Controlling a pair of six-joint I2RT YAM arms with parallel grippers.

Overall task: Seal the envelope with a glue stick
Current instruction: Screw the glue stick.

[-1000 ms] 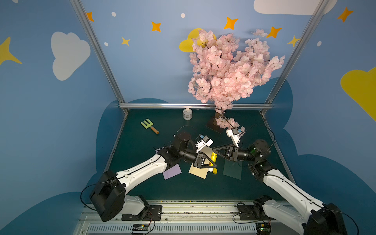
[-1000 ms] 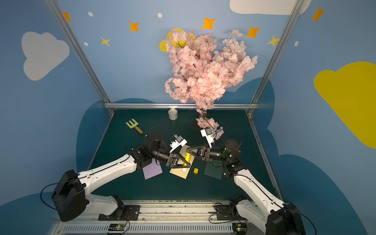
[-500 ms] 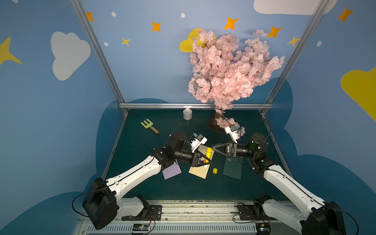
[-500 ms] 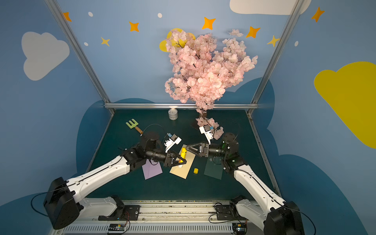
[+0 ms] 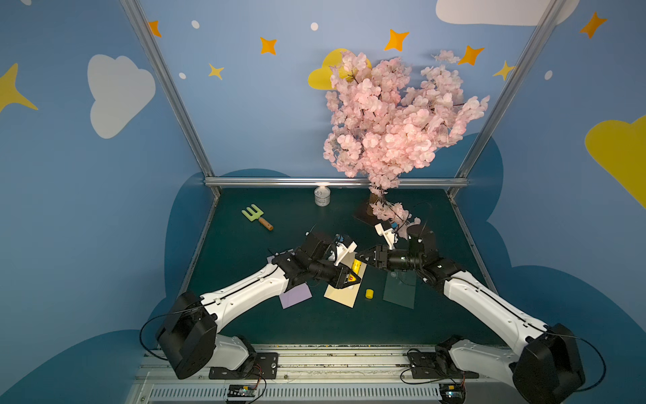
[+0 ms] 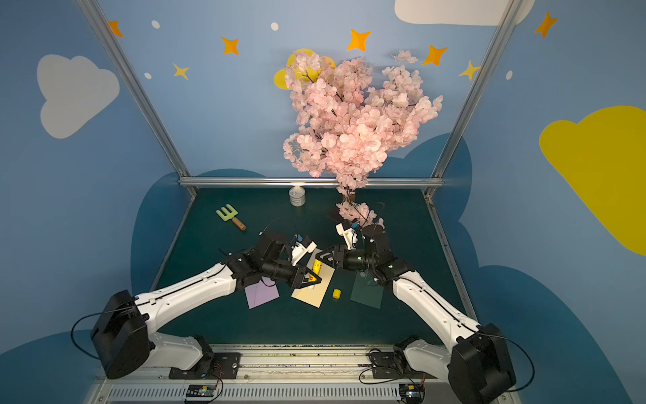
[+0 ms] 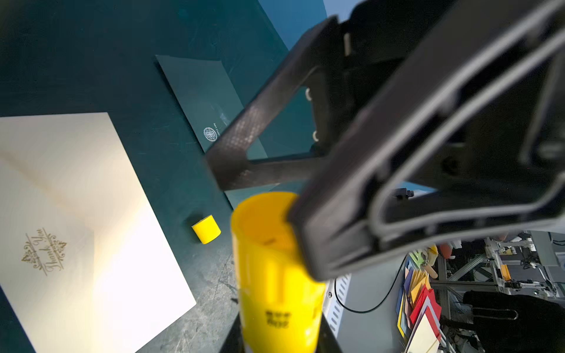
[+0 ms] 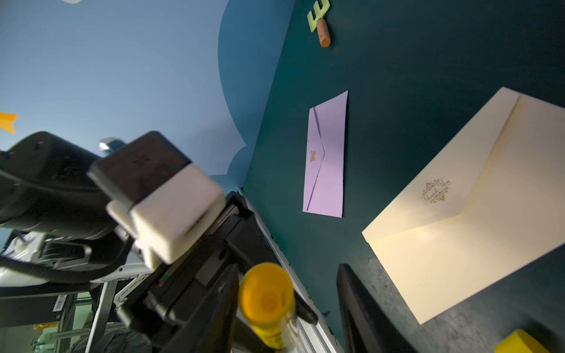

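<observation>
Grip looks solid on your left side: the left end effector [image 5: 350, 278] is closed down narrow around the lower body of the small yellow plastic glue stick [image 7: 275, 275], which has its cap off. The stick is up off the bench [image 5: 314, 325], over the far part of the cream paper envelope with the gold "Thank You" print [image 5: 344, 297].

Its long axis runs out from your left end effector toward the right end effector [image 5: 362, 257], hollow open end leading, so the right wrist view looks almost straight down its mouth.

Your right end effector has its fingers parted with nothing in them. One finger [image 7: 336, 238] sits right at the stick's rim (can't tell if it touches), and the other stands clear.

The short yellow cap [image 5: 369, 293] sits on the bench between the cream envelope and the dark green envelope [image 5: 400, 288]. The lilac envelope [image 5: 295, 296] lies flat on the cream one's other side.
</observation>
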